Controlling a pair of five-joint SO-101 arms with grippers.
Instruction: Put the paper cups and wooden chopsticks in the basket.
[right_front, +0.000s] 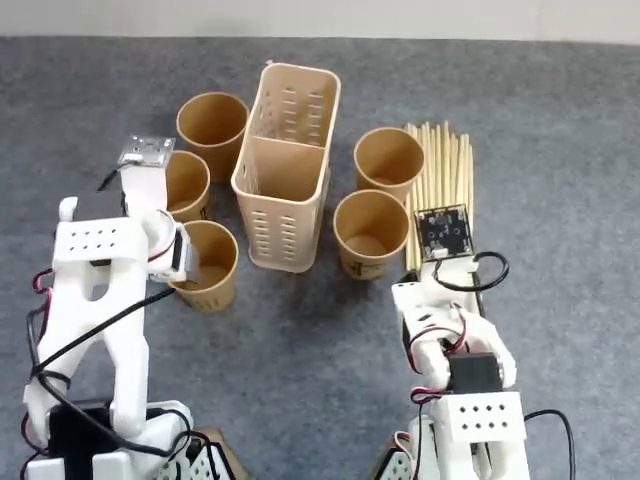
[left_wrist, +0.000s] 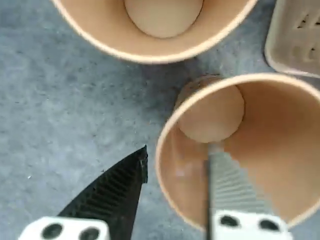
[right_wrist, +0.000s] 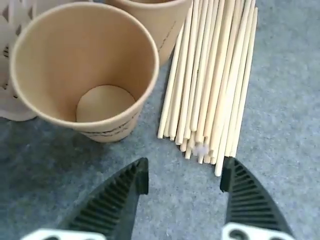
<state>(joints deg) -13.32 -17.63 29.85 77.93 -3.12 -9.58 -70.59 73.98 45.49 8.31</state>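
A tall beige slotted basket (right_front: 287, 215) stands at the table's middle. Left of it are three paper cups, the far one (right_front: 212, 120), the middle one (right_front: 190, 182) and the near one (right_front: 210, 265). Right of it are two cups, one far (right_front: 388, 158) and one near (right_front: 370, 232), beside a bundle of wooden chopsticks (right_front: 445, 170). My left gripper (left_wrist: 179, 150) is open and straddles the wall of the near left cup (left_wrist: 270, 140), one finger inside and one outside. My right gripper (right_wrist: 185, 162) is open just short of the chopsticks' near ends (right_wrist: 210, 100), beside the near right cup (right_wrist: 85, 70).
Grey carpet covers the table. The basket's corner (left_wrist: 296, 42) lies just beyond the straddled cup, and the middle left cup (left_wrist: 155, 30) stands close ahead of it. Open carpet lies in front of the basket between the two arms.
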